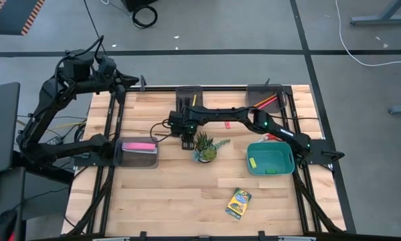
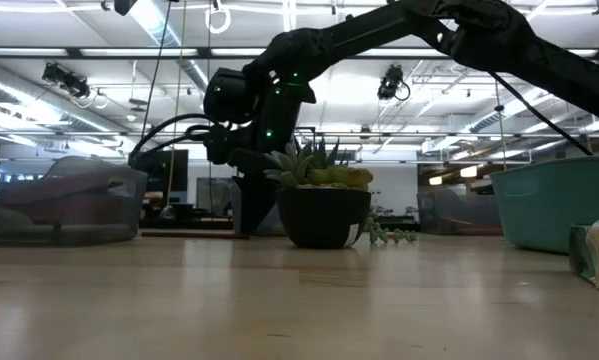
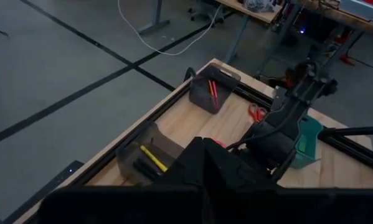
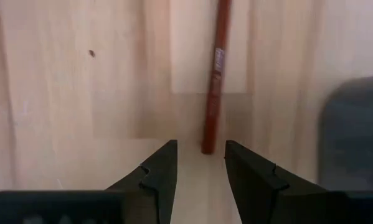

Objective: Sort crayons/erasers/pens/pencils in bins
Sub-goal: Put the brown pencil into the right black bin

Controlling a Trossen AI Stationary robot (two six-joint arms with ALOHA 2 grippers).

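Observation:
A reddish-brown pencil (image 4: 214, 81) lies flat on the wooden table. My right gripper (image 4: 200, 152) points down over its near end, open, with a fingertip on either side of that end and touching nothing. In the high view this gripper (image 1: 187, 142) stands beside the potted plant (image 1: 205, 147) and hides part of the pencil. My left gripper (image 1: 123, 84) waits shut and empty above the table's far left corner. The crayon box (image 1: 238, 203) lies flat near the front edge. The dark bin (image 3: 150, 158) holds a yellow pen and black pens. The far right grey bin (image 1: 266, 99) holds red and orange pencils.
A grey bin (image 1: 138, 150) with a long pink bar stands at the left. The teal bin (image 1: 270, 159) at the right holds a yellow-green block. Red scissors (image 3: 256, 113) lie near the right arm. A grey blurred shape (image 4: 354, 130) stands close beside my right gripper.

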